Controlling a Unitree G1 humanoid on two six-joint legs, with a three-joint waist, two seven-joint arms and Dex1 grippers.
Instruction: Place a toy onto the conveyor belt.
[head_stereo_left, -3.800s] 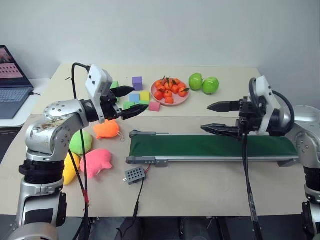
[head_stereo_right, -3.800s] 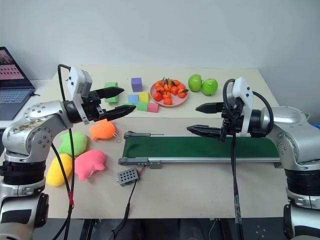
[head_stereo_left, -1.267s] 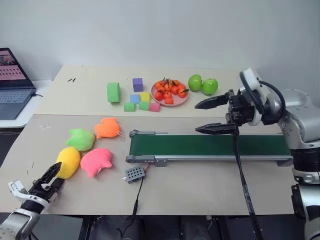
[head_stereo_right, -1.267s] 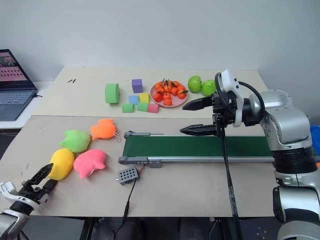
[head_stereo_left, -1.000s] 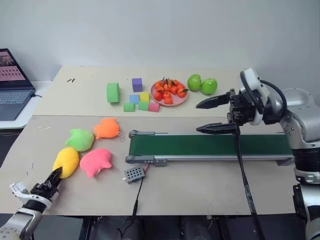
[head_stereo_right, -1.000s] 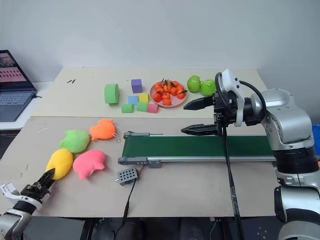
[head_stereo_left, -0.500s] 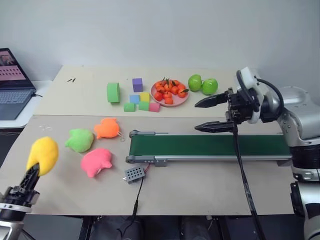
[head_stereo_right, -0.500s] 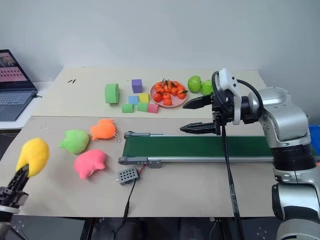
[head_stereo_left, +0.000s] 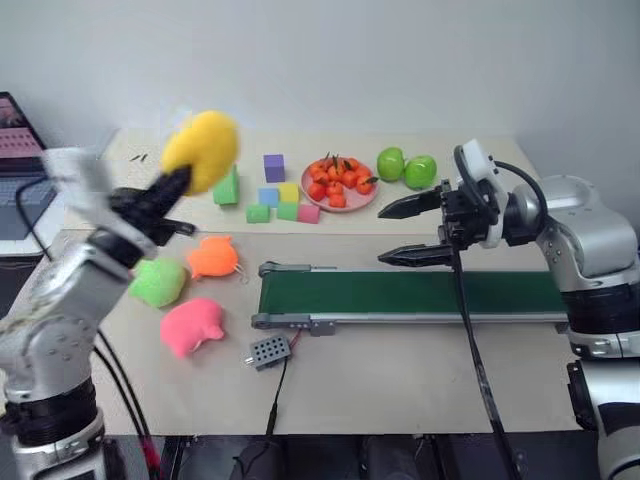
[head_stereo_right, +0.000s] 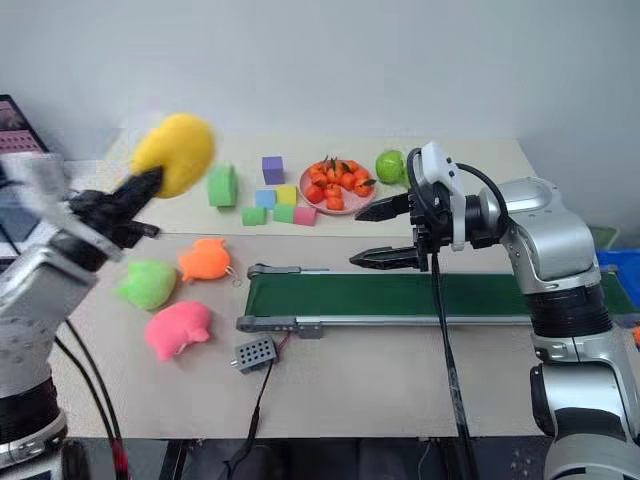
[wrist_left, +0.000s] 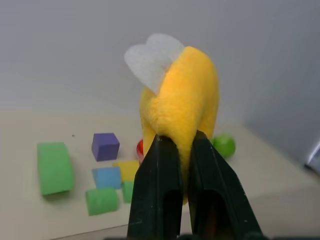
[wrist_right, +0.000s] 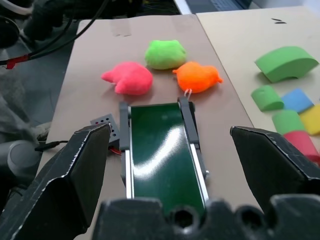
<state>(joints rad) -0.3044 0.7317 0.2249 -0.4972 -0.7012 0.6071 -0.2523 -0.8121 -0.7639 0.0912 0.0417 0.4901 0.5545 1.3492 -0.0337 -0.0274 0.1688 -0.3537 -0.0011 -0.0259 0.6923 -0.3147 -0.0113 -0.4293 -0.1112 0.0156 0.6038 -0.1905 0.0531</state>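
Left wrist view: left gripper (wrist_left: 181, 150) pinches the yellow toy (wrist_left: 182, 107) at its lower end, fingers clenched tight on the plush
Toy now: held high over the table's far left, well apart from the conveyor belt (head_stereo_left: 420, 297)
Right gripper (head_stereo_left: 408, 232): jaws spread wide, grasping nothing, poised over the belt
Step done well: carry across, lower until the toy rests on the green; then let go
Hard to see: left arm is motion-blurred; pinch depth hidden behind the fingers

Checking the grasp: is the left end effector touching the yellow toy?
Touching. The left wrist view shows the left end effector with both fingers pressed into the yellow toy.
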